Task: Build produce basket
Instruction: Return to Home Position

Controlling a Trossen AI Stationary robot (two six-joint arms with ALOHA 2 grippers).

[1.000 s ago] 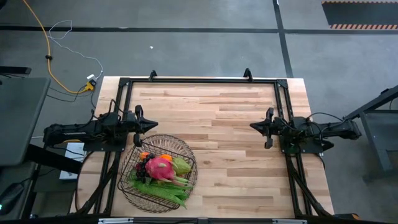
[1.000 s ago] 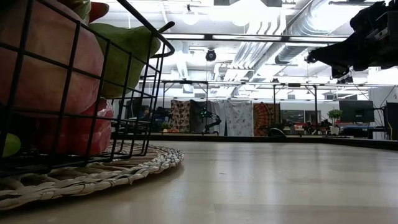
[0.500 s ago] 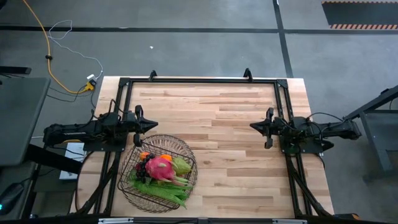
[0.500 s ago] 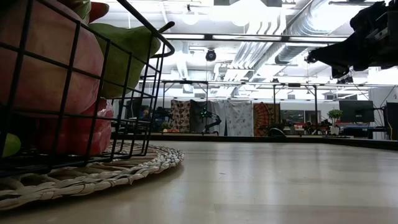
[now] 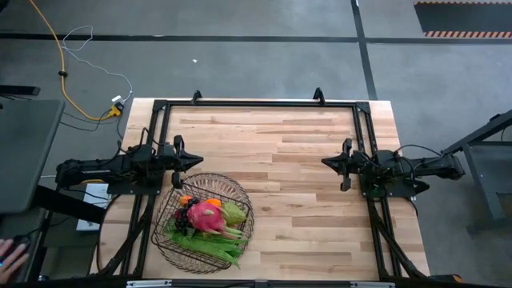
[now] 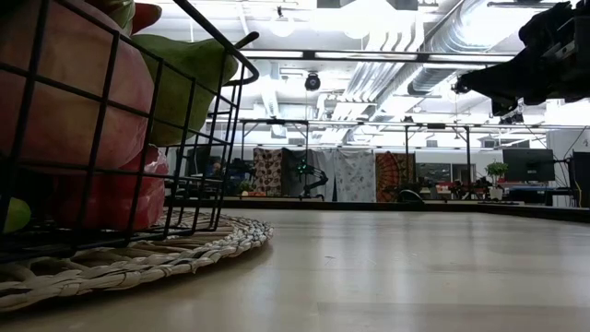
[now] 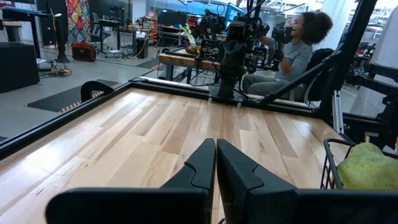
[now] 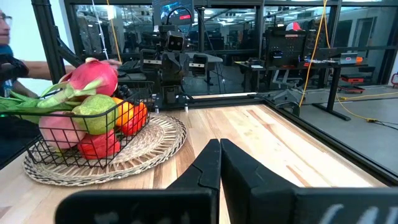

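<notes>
Produce heaped in a rectangular dark wire-mesh basket (image 5: 218, 181) occupies the near-left part of the pale wooden table (image 5: 312, 224); the basket rests on a round woven straw mat (image 6: 138, 263). A pink dragon fruit (image 5: 210, 217) crowns the pile, well above the rim. A green pear (image 5: 234, 213) lies to its right, long green beans (image 5: 206, 246) reach the near rim, and a dark bunch of grapes (image 5: 182, 215) and an orange fruit (image 5: 186, 200) sit toward the left. No loose produce is visible on the table, so the filling appears complete.

Farther back, the left hand (image 5: 198, 161) hovers just beyond the basket's far rim, its two fingers pressed together and holding nothing. The right hand (image 5: 326, 162), likewise closed and empty, hovers over the right part of the table, well apart from the basket. Both arms lie level and tucked, consistent with a rest pose.

Risks from here are judged to be small. The pile stands tall, so a jolt to the table could roll the dragon fruit out. A downward or nearward drift of the left arm could clip the rim and shift the basket on its mat.

A seated person (image 7: 297, 46) is visible beyond the table's right side.
</notes>
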